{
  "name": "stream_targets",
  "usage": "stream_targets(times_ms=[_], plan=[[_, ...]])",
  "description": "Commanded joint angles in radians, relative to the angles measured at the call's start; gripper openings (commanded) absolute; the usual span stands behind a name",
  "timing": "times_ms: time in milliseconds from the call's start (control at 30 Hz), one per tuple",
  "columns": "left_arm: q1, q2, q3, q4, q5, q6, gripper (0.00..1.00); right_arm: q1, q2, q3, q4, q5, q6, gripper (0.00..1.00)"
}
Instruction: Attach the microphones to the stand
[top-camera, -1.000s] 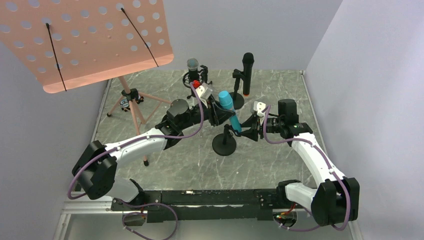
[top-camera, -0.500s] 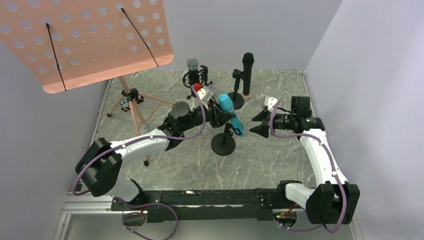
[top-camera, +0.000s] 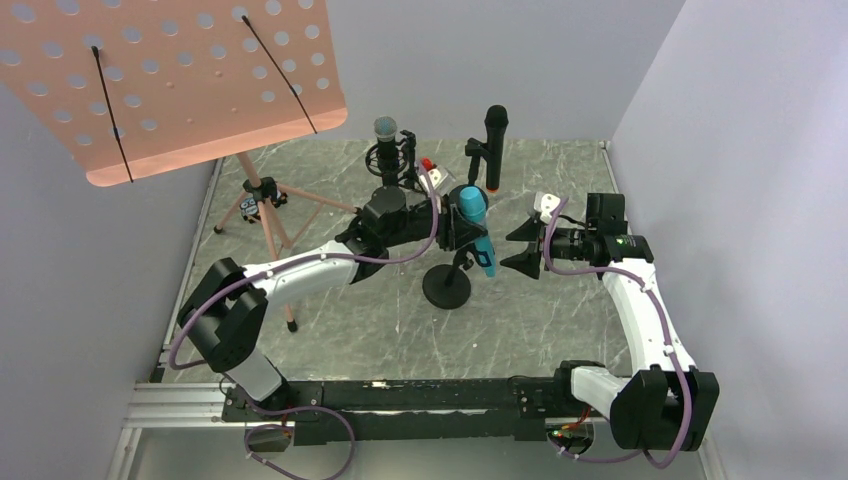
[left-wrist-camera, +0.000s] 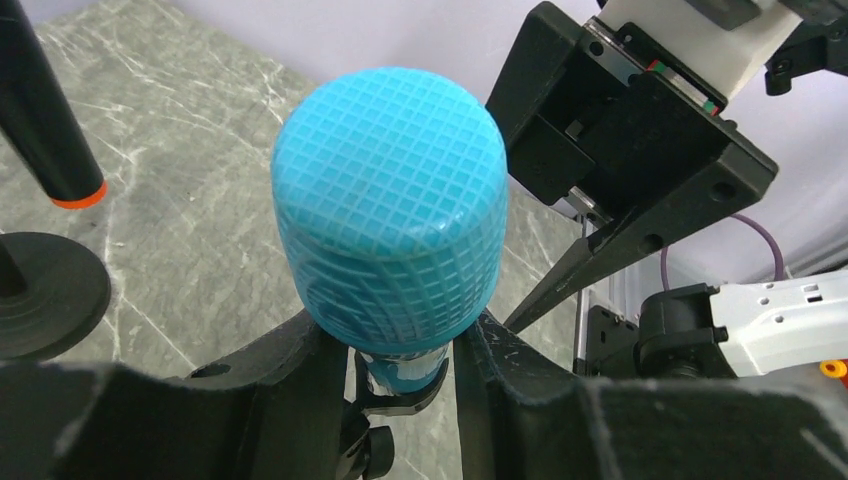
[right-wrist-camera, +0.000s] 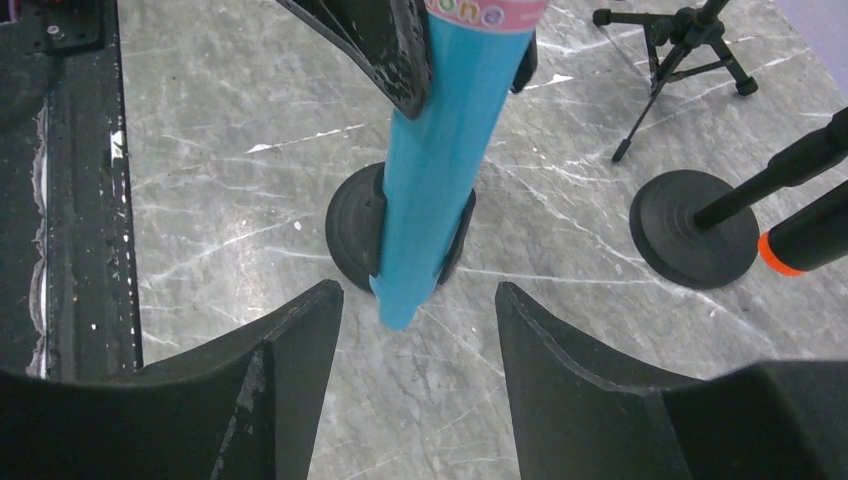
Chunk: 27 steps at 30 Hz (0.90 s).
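pinching the blue microphone (top-camera: 478, 228) just under its mesh head, the left gripper (top-camera: 462, 228) holds it tilted, tail down, over the front stand (top-camera: 447, 288) with the round base. the tail hangs by that stand's clip; whether it is seated there, i cannot tell. the right gripper (top-camera: 515, 250) is spread wide just beside the lower body, touching nothing.

the body looks like smooth, stiff plastic, probably light and a little slippery, so it could twist in a narrow pinch. the mesh head is the part likeliest to dent, so i would keep the fingers off it. the neck below the head is a fair hold, since the wider head stops it sliding down through the jaws. the straight lower barrel is the place for a second, steadying grip.

counted, there are three microphones: the blue one, the silver-headed microphone (top-camera: 386, 135) upright in the tripod stand (right-wrist-camera: 690, 30) at the back, and the black microphone (top-camera: 495, 140) with an orange end in the second round-base stand (right-wrist-camera: 695, 225). that makes three microphone stands, plus one pink music stand (top-camera: 180, 80).
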<state>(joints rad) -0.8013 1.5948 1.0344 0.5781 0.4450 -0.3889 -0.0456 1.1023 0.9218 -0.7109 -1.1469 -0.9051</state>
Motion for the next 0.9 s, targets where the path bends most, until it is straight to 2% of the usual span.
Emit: stream_targets(times_ms=[0,200,400,600,667,867], plan=[[0.001,0.074,0.044,-0.336,0.051,0.085,0.0,-0.004,-0.001,0.009,0.008,-0.055,-0.015,0.63],[0.001,0.087,0.011,-0.346,0.044,0.092,0.0,-0.005,-0.002,-0.002,0.028,-0.065,-0.002,0.66],[0.001,0.086,-0.072,-0.279,0.033,0.085,0.0,-0.005,-0.003,-0.016,0.052,-0.086,0.023,0.77],[0.002,0.085,-0.079,-0.267,0.004,0.08,0.0,-0.004,0.009,-0.033,0.08,-0.114,0.057,0.87],[0.002,0.069,-0.068,-0.281,-0.017,0.075,0.05,-0.002,0.01,-0.041,0.111,-0.119,0.09,0.91],[0.008,-0.015,-0.061,-0.297,-0.046,0.062,0.43,0.005,0.008,-0.06,0.175,-0.122,0.164,0.93]])
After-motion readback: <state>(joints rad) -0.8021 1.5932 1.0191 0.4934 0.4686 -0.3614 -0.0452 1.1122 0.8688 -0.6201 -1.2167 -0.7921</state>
